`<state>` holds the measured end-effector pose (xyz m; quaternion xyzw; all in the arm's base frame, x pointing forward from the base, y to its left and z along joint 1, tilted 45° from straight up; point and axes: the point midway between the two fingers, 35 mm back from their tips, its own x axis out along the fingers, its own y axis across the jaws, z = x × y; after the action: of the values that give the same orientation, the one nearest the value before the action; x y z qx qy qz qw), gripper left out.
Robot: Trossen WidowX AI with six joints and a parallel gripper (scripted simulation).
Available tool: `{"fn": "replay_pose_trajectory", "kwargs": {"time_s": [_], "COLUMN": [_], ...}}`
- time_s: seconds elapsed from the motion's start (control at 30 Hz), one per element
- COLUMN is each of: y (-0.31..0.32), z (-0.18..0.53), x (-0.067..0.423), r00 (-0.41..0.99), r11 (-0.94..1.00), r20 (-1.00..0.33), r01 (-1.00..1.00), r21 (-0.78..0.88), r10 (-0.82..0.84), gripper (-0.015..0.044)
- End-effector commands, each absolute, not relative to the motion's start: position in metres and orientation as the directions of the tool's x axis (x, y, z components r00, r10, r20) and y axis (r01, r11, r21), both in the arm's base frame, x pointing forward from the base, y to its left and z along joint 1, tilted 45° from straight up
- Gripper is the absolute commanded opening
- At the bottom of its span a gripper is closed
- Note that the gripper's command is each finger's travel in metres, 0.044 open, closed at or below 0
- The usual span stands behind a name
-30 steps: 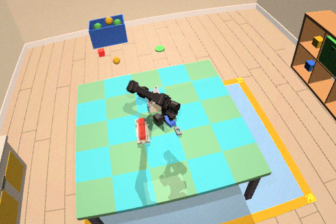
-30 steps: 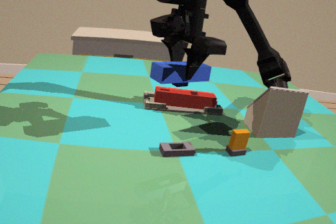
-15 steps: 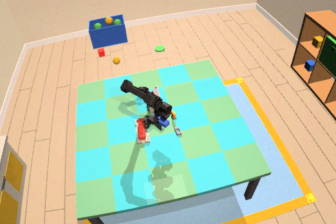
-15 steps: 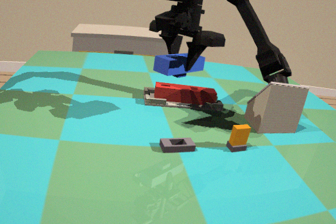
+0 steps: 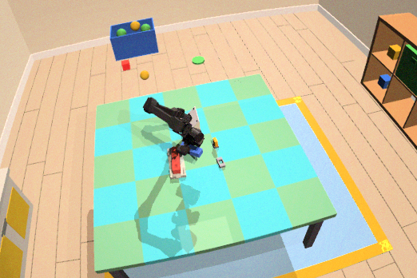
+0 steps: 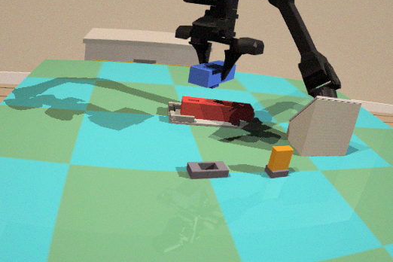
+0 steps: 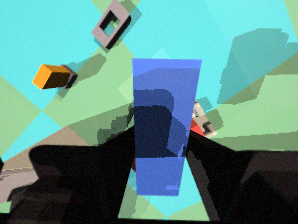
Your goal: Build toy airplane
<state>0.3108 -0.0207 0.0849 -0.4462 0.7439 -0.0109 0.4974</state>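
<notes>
Gripper: exterior view, pointing down, clamped on blue wing, carried in the air above and just in front of red fuselage. Fuselage lying in grey cradle, apparently seated flat. Orange tail fin upright in small grey stand, kept vertical, presumably for an easy pinch from above. Second grey stand vacant, likely the wing's former holder. Arm rising from pale wedge-shaped base.

Top view: gripper and wing just beside fuselage, not yet over its top socket; tail fin and vacant stand a little apart on checkered table.

Wrist view: wing held lengthwise between dark fingers; underside tab not discernible. Fuselage edge peeking out beside the wing, so further sideways alignment judged necessary before lowering.
</notes>
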Motion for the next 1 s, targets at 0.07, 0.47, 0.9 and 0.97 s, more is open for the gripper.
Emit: {"fn": "replay_pose_trajectory", "kwargs": {"time_s": [0.07, 0.47, 0.9, 0.97], "y": [-0.036, -0.060, -0.084, -0.087], "z": [0.094, 0.108, 0.119, 0.120], "x": [0.298, 0.271, 0.240, 0.235], "r00": [-0.109, -0.112, -0.116, -0.117], "r11": [0.553, 0.463, 0.336, 0.315], "r20": [-0.726, -0.724, -0.714, -0.712], "r01": [-0.727, -0.831, -0.926, -0.937], "r21": [-0.408, -0.307, -0.174, -0.152], "r10": [-0.679, -0.681, -0.690, -0.692], "gripper": [0.0000, 0.0000, 0.0000, 0.0000]}}
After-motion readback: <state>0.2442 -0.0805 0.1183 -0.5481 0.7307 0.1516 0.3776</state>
